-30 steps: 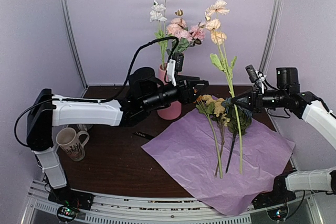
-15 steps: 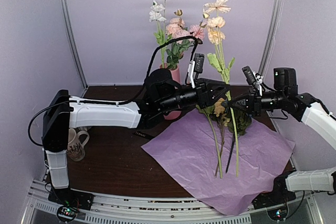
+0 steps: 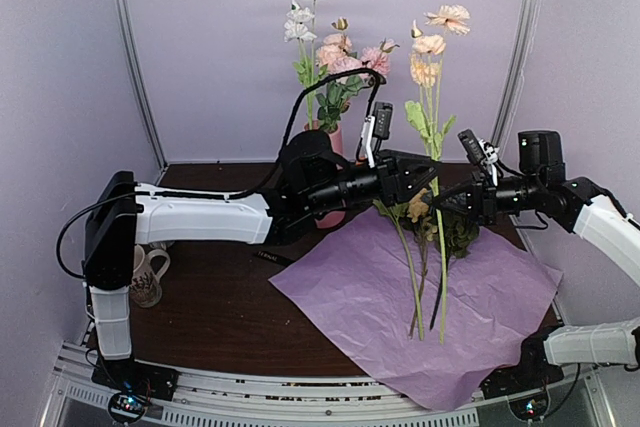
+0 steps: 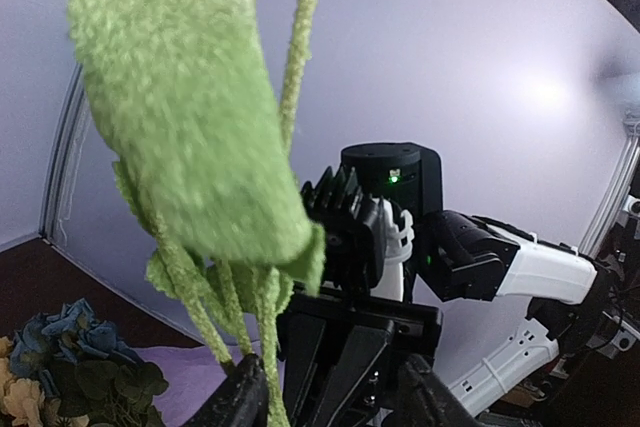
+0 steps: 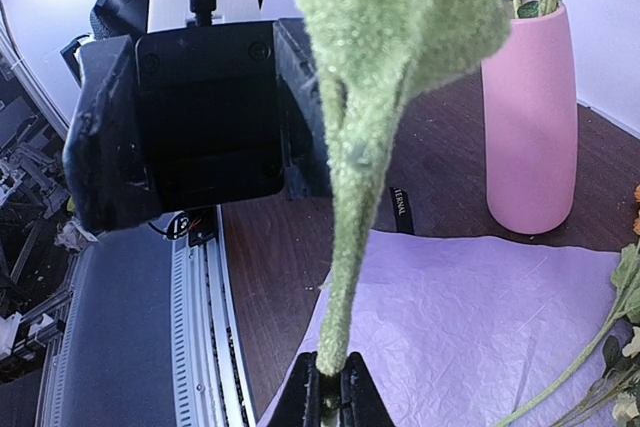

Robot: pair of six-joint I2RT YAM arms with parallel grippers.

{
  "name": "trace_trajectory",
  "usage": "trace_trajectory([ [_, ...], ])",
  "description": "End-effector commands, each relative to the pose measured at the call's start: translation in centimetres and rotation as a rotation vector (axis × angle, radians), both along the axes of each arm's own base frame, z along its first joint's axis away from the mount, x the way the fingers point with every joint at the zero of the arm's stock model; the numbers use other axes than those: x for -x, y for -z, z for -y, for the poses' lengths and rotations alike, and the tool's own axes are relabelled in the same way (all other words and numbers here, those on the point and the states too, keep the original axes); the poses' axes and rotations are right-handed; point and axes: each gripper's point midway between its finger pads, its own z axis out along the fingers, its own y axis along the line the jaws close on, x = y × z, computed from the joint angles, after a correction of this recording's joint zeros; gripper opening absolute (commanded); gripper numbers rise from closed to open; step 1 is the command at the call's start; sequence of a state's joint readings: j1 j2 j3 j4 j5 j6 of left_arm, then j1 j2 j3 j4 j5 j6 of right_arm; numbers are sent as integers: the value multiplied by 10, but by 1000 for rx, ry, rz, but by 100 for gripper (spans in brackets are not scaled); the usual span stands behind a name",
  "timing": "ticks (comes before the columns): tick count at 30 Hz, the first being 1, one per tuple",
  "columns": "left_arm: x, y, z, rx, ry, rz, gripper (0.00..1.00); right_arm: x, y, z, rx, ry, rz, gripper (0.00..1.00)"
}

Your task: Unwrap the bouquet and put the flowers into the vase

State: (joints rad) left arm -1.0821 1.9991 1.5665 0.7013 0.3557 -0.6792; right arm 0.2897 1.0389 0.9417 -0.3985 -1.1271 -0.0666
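Top external view counts two arms, one pink vase [image 3: 336, 142], one patterned mug [image 3: 143, 272] at the left edge half hidden by the left arm's base, and one sheet of purple tissue paper [image 3: 350, 297] spread flat on the brown desk [image 3: 220, 317] right of centre. One tall peach flower [image 3: 430, 44] stands upright in mid-frame, its stem foot hanging just above the paper. A few loose stems [image 3: 410, 277] lie on the sheet with a yellow bloom and dark leaves at their upper end. In the vase, at the back centre behind the left forearm, sit a white spray [image 3: 305, 17] and a pink cluster [image 3: 345, 57]. The left arm stretches level from the left edge across the middle, and the left end effector [image 3: 425, 179] stands partly open with its fingers [image 4: 235, 402] on either side of the tall stem. The right arm rises at the lower right, bends at the right edge and points left, level. The right end effector [image 3: 447, 202] is pinched tight on that same stem just below the left one, as the right wrist view shows at its bottom edge [image 5: 330, 387].
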Motion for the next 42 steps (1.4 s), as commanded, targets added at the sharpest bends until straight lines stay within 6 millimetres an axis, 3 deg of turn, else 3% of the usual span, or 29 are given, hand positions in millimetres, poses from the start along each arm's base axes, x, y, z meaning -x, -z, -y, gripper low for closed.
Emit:
trace_trajectory([
  [1, -5, -4, -10, 21, -33, -14, 45, 16, -25, -7, -62, -85, 45, 0],
  [4, 6, -8, -24, 42, -26, -5, 44, 9, -29, -3, -67, -56, 51, 0],
  [10, 11, 9, -39, 18, -60, -23, 45, 5, -24, -3, -58, -44, 45, 0],
  [13, 2, 16, -29, -26, -82, -24, 49, 6, -19, -5, -57, -57, 35, 0],
  [19, -4, 0, -3, -7, -42, 6, 46, 10, -16, -6, -45, -65, 35, 0],
  [21, -5, -4, 2, 2, -31, 14, 40, 12, -14, -6, -34, -69, 38, 0],
  [23, -4, -7, 7, 1, -18, 21, 27, 13, -13, -6, -29, -72, 39, 0],
  [28, -2, -14, 9, -1, -5, 45, 7, 12, -12, -6, -22, -65, 44, 0],
  [29, -1, -14, 9, -8, 0, 54, 3, 11, -12, -5, -11, -59, 48, 2],
  [30, 0, -18, 7, -15, -3, 69, 0, 10, -11, -3, 5, -50, 56, 12],
  [32, 0, -24, 1, -45, -17, 108, 0, 8, -12, 5, 39, -28, 70, 42],
  [34, 0, -33, -11, -83, -32, 159, 0, 0, -15, 20, 51, 23, 80, 58],
  [37, -11, -53, -39, -150, -100, 247, 0, -8, -9, 45, 49, 101, 89, 65],
  [42, -43, -102, -104, -263, -330, 427, 0, -30, 39, 76, 130, 268, 91, 64],
])
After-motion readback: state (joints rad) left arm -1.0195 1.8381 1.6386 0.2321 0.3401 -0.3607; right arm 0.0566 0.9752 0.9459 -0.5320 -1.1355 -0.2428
